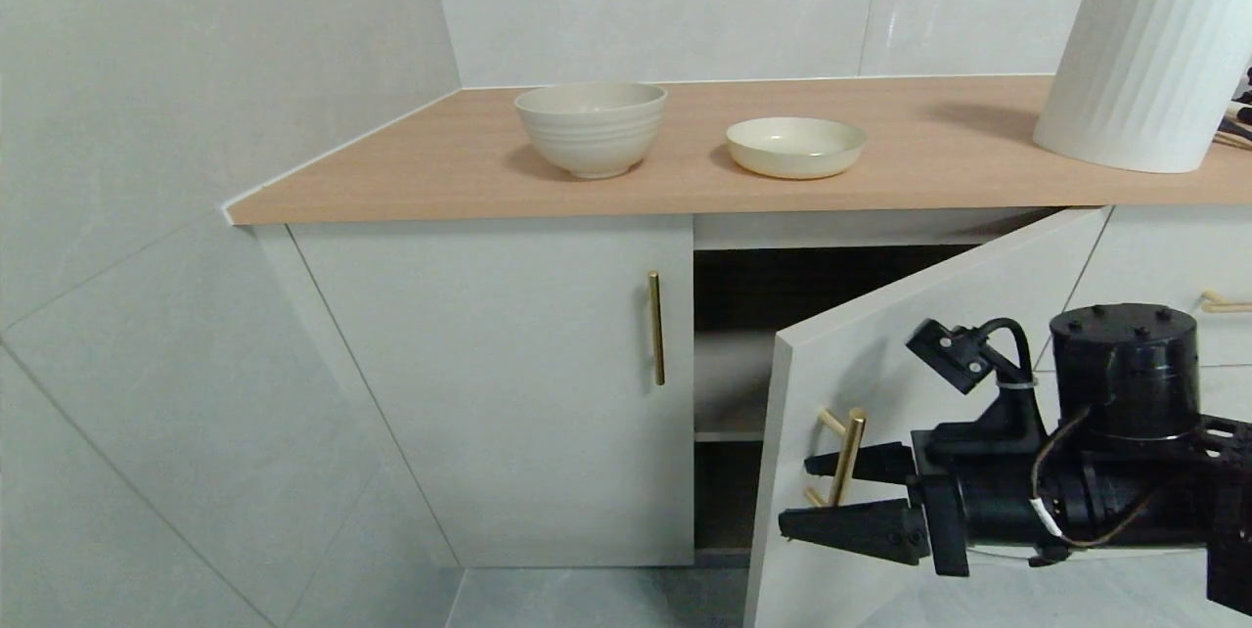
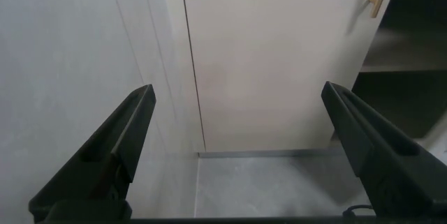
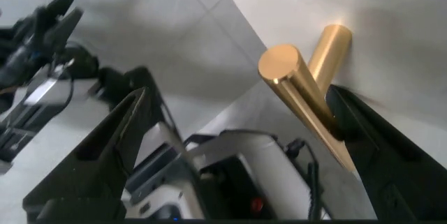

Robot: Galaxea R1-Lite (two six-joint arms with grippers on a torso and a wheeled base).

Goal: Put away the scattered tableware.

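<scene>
Tableware: a ribbed deep bowl [image 1: 591, 127] and a shallow dish [image 1: 795, 146] stand upright and apart on the wooden tabletop [image 1: 929, 134], towards its walled corner.
Cabinet: below them the open door [image 1: 880, 354] shows a shelf [image 1: 729, 383] inside; the shut door [image 1: 509, 383] is beside it.
Right arm: the right gripper [image 1: 797, 493] sits low at the open door, its jaws spread on either side of the brass handle [image 1: 847, 457] and not clamped on it.
Left arm: the left gripper [image 2: 237, 88] faces the foot of the shut door, jaws wide apart and holding nothing.
Handling: both pieces look like glazed ceramic, so probably stiff, fairly heavy, smooth and breakable.
Hold: the rim is the best place, one jaw inside and one outside. The dish's low wall offers less purchase than the bowl's.
Progress: the cabinet looks ready, and neither piece has been lifted yet.
</scene>
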